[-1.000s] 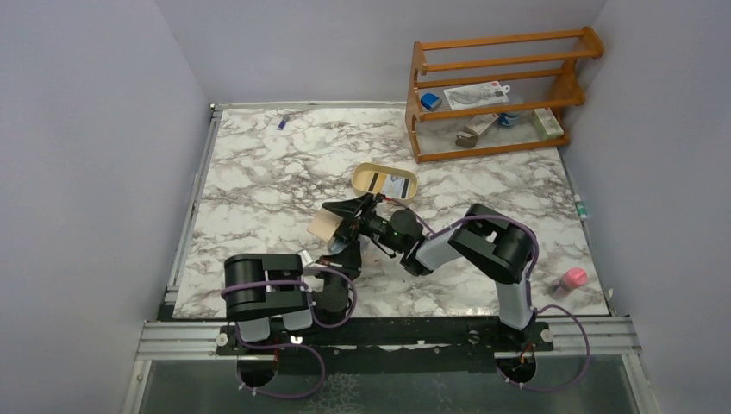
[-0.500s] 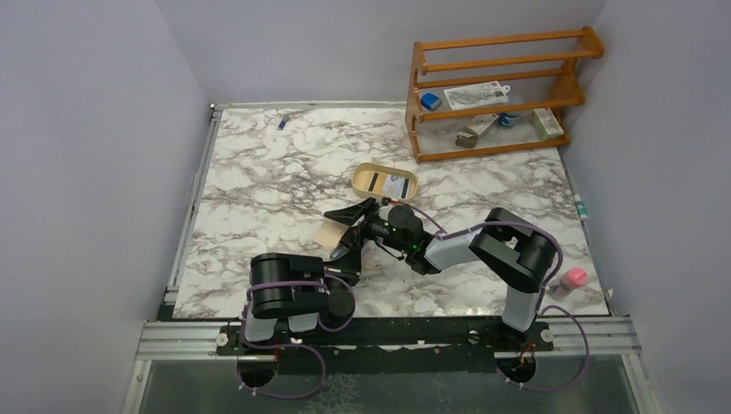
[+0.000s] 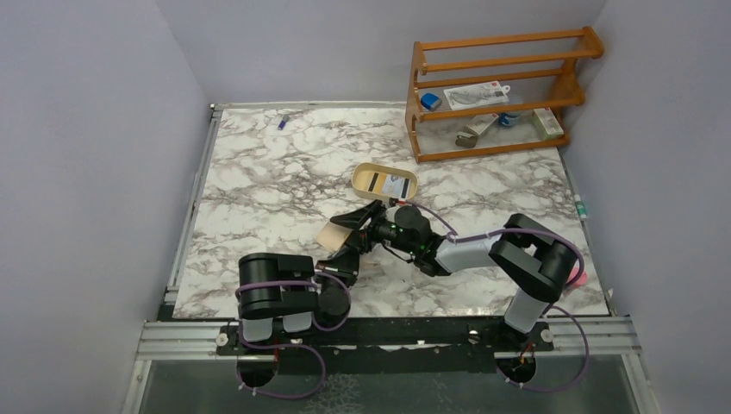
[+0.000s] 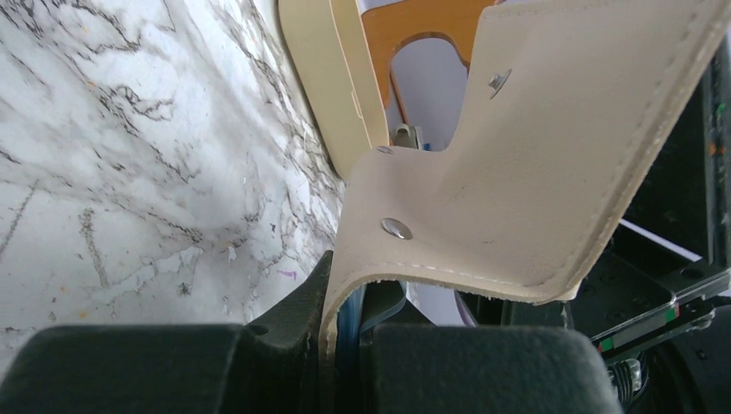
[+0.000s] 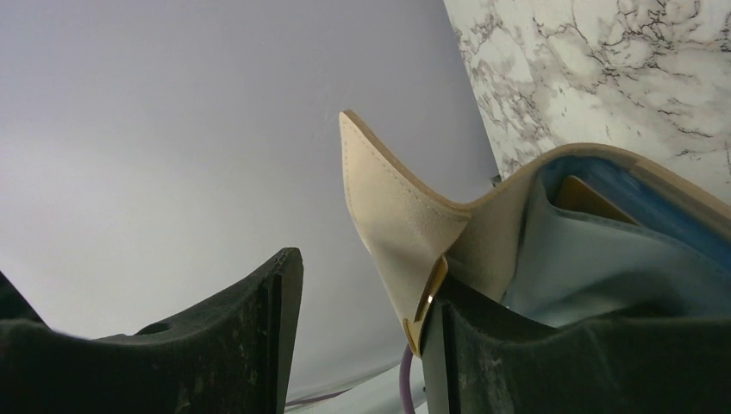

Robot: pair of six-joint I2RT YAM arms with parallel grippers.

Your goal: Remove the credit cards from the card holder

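card holder (image 3: 331,232) partly hidden from above, shelf items (image 3: 471,96) too small to identify

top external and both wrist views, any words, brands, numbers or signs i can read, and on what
No text can be read in any view.
Packet on the wooden rack: printing and a red mark, too small to read.
Card in the oval tray: dark markings, too small to read.
Card holder: plain, only snap studs, no print.

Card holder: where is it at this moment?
In the top view the card holder is near the table's middle, clamped in the left gripper, with the right gripper at its right edge and the tray just behind.
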